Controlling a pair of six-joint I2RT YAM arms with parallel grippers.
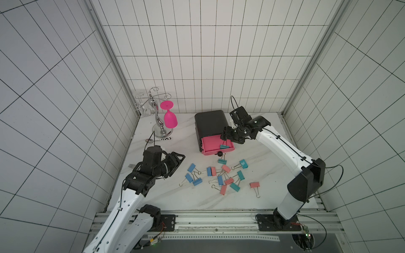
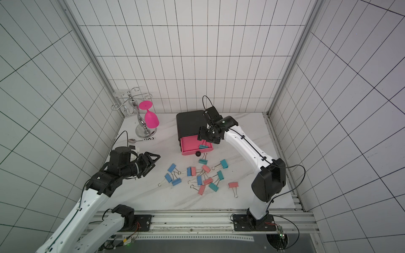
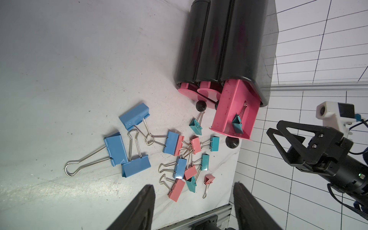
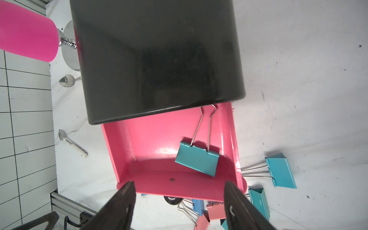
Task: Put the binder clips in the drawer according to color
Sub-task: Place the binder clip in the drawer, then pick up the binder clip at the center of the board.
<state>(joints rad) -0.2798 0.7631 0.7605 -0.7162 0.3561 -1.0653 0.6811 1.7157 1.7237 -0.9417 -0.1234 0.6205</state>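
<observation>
Hand on the right arm (image 1: 224, 137): spread wide, gripping nothing, poised just above the open top drawer (image 1: 209, 143), over its 3 o'clock side. From the right wrist, both dark fingertips (image 4: 127, 191) apart, with only the drawer's front wall between. Inside that pink tray: one teal clip (image 4: 197, 159), lying toward the front 3 o'clock corner, silver handles pointing back under the black chest (image 1: 210, 123). Two lower drawer fronts (image 3: 209, 92) close against the chest. Chest toward 12 o'clock on the white marbled surface (image 1: 175, 197), fronts facing 6 o'clock, round black knob (image 1: 219, 154) at the open drawer's front.

Just beyond the knob, toward 6 o'clock: loose binder clips (image 1: 219, 177) scattered mid-surface, handles tangled. Blue ones mostly at the 9 o'clock end, salmon and teal mixed through the middle, a lone salmon clip (image 1: 254, 185) apart at the 3 o'clock end.

Left hand (image 1: 179, 163) at 9 o'clock of the pile, fingers parted, nothing between, pointing toward 3 o'clock.

Farther out at 11 o'clock: silver rack (image 1: 163, 133) with a pink goblet (image 1: 170, 119) hung bowl-down; spoon (image 2: 132, 140) near its base.
</observation>
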